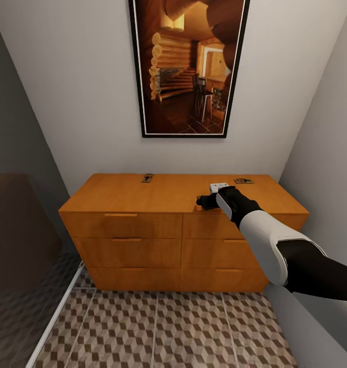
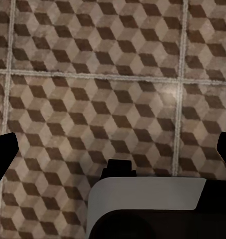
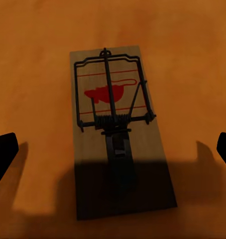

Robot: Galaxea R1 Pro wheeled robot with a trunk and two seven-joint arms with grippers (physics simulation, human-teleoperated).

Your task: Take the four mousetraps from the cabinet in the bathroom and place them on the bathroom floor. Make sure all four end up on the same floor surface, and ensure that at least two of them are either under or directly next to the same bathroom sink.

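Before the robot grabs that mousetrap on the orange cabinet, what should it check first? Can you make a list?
1. Trap under the right gripper: ok. The mousetrap lies flat on the cabinet top, between the finger tips in the right wrist view.
2. Fingers spread wide enough: ok, one tip shows at each side, apart from the board.
3. Trap lined up straight: roughly ok, it sits a little slanted.
4. How far down to go: cannot tell.
5. Other traps out of the way: ok, two more, and, lie near the back edge.
6. Left gripper free: ok, open over the bathroom floor, holding nothing.
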